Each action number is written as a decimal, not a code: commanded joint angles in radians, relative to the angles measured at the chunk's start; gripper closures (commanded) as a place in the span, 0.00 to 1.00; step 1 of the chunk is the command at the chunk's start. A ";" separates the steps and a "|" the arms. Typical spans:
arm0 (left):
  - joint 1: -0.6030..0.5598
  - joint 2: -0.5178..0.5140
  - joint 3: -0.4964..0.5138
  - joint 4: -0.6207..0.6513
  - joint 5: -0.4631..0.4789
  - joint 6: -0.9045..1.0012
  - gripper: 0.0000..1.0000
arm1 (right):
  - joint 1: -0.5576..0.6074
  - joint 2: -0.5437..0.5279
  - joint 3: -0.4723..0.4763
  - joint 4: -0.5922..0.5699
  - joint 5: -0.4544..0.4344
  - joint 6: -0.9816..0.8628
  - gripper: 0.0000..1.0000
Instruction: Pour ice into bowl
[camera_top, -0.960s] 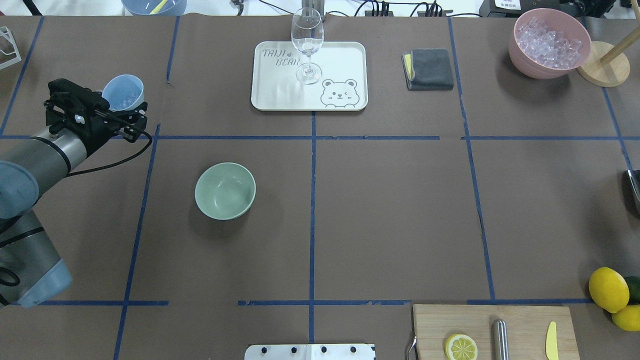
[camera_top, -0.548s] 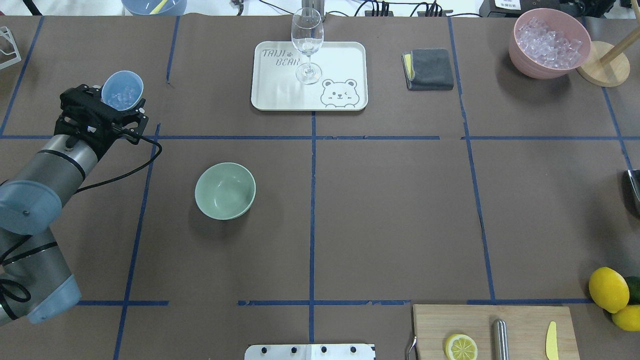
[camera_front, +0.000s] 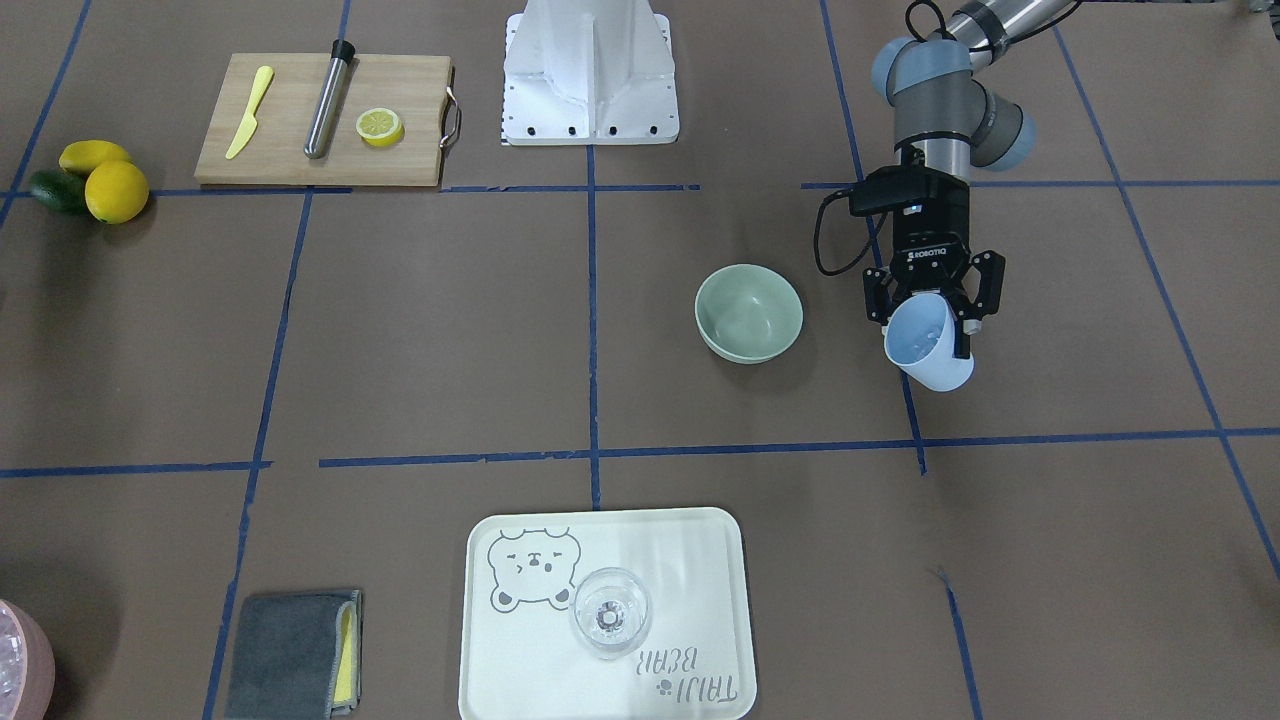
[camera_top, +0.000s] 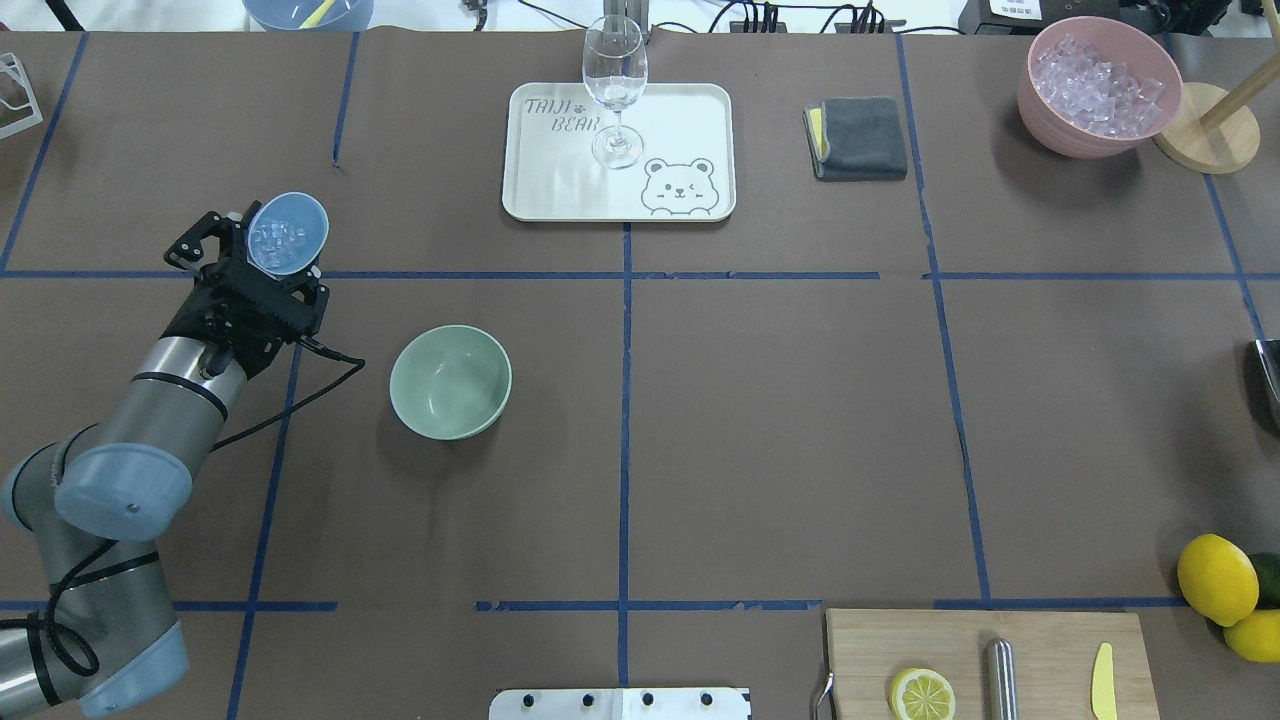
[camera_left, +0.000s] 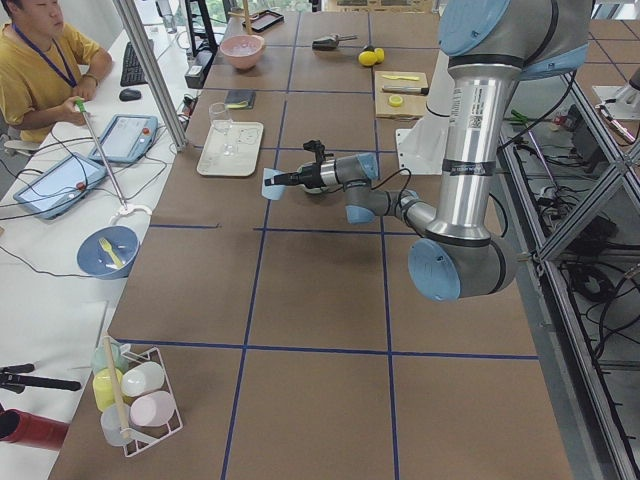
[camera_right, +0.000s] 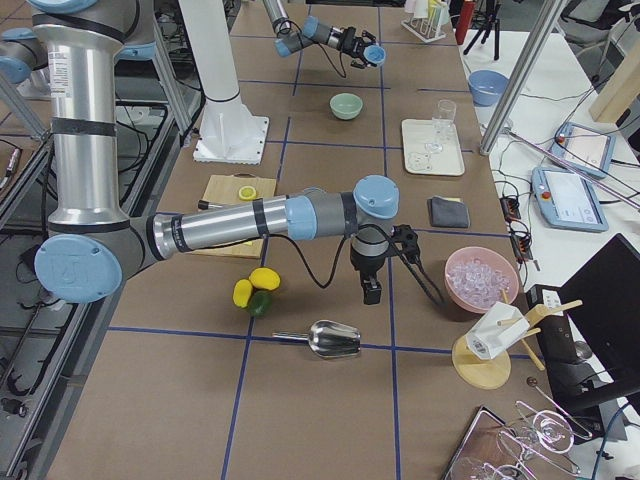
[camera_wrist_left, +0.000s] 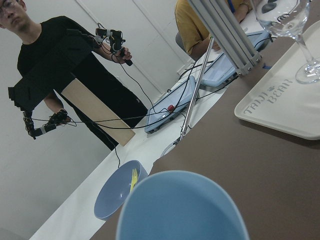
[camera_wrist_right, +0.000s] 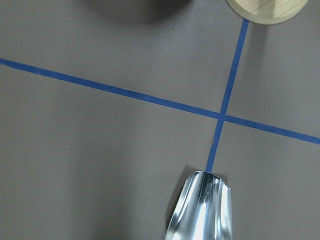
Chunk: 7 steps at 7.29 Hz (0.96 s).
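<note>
My left gripper (camera_top: 268, 258) is shut on a light blue cup (camera_top: 288, 232) and holds it tilted above the table. The ice (camera_top: 279, 238), small clear cubes, shows inside the cup. The sage-green bowl (camera_top: 450, 381) stands empty to the right of the cup and a little nearer the robot, apart from it. From the front, the cup (camera_front: 930, 346) hangs below the gripper (camera_front: 935, 308), right of the bowl (camera_front: 749, 310). The cup's rim (camera_wrist_left: 182, 210) fills the bottom of the left wrist view. My right gripper (camera_right: 372, 290) shows only in the exterior right view, and it is open.
A white tray (camera_top: 690, 110) with a wine glass (camera_top: 614, 85) sits at the far middle, with a grey cloth (camera_top: 860, 137) and a pink bowl (camera_top: 1098, 85) of ice cubes to its right. A cutting board (camera_top: 990, 660), lemons (camera_top: 1217, 578) and a metal scoop (camera_wrist_right: 202, 210) lie near the right arm.
My left arm has carried the cup right and nearer the robot, closer to the green bowl. The bowl has not moved.
</note>
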<state>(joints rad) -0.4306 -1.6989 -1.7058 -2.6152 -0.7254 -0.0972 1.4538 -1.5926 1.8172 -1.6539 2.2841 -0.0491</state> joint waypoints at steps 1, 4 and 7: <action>0.067 -0.066 0.006 0.138 0.110 0.074 1.00 | 0.002 -0.003 0.002 -0.001 0.000 0.000 0.00; 0.150 -0.110 0.012 0.241 0.220 0.193 1.00 | 0.005 -0.009 0.004 -0.001 0.000 0.000 0.00; 0.179 -0.110 0.015 0.241 0.253 0.336 1.00 | 0.005 -0.010 0.002 -0.001 0.000 0.000 0.00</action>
<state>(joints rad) -0.2659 -1.8079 -1.6913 -2.3755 -0.4910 0.1747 1.4587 -1.6024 1.8200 -1.6551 2.2841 -0.0491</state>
